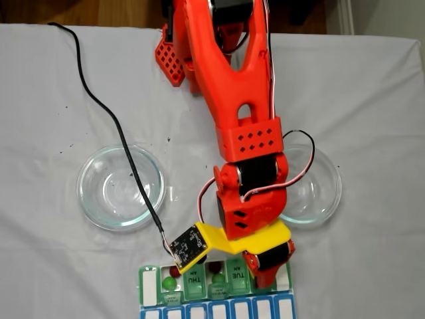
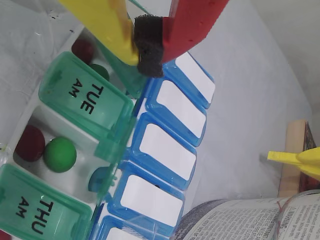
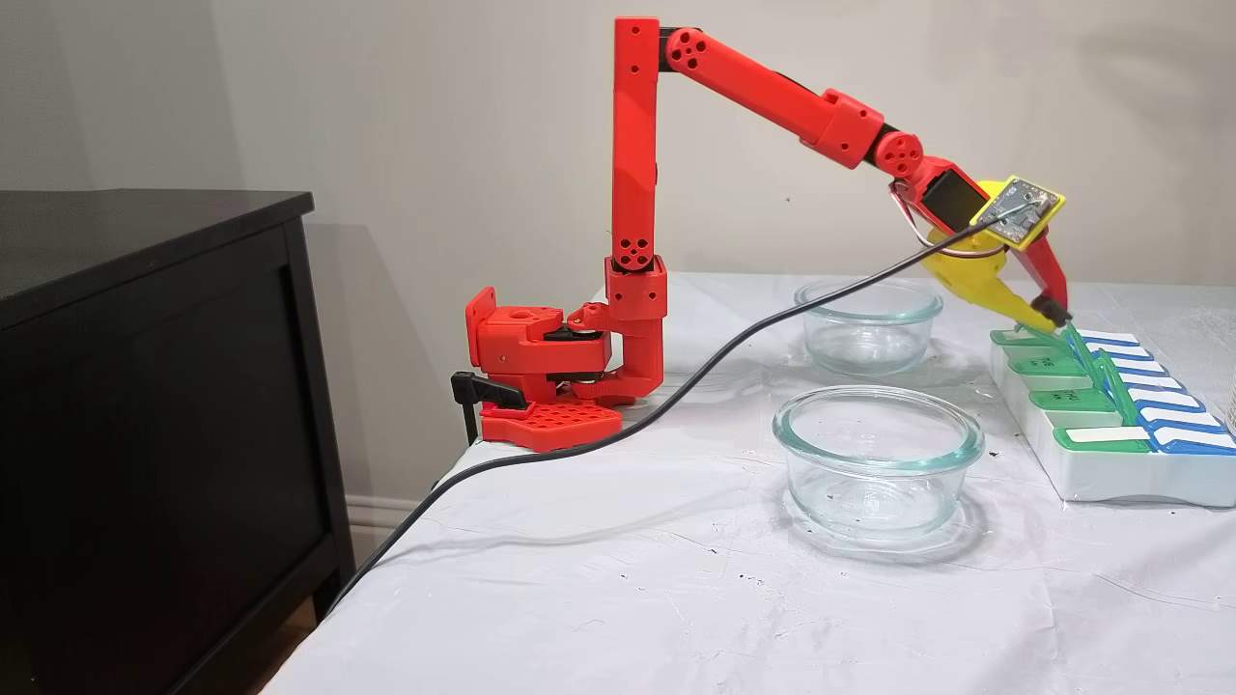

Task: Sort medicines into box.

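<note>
The box lies at the near table edge, with green lids marked TUE and THU and a blue row. The open cell between those lids holds a dark red ball and a green ball. The cell past TUE holds another dark red ball and another green ball. My gripper is shut, its black foam pad pressed between the yellow and red fingers. Its tip meets the top edge of a raised green lid. Whether it pinches that lid is unclear.
Two round glass dishes stand empty behind the box, one on each side of the arm. A black cable crosses the left dish to the wrist camera. Printed paper lies beside the box. A black cabinet stands off the table.
</note>
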Tool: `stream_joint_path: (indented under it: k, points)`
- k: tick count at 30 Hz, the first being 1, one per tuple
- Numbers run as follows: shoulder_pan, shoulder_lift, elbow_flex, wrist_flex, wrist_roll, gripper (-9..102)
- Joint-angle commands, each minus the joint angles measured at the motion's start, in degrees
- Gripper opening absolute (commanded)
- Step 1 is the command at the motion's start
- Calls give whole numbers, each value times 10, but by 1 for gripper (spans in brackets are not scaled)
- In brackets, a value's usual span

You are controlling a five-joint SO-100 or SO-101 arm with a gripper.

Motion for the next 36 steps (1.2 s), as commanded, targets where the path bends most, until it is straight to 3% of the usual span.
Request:
stream_joint_path:
  k: [1,10,16,36]
  points:
    - [-18,14,-66,63,-18,0]
    - [-40,11,-46,86,-86,0]
    - [-33,-7,-55,98,-71,0]
    - [-49,-65,-91,250,-33,0]
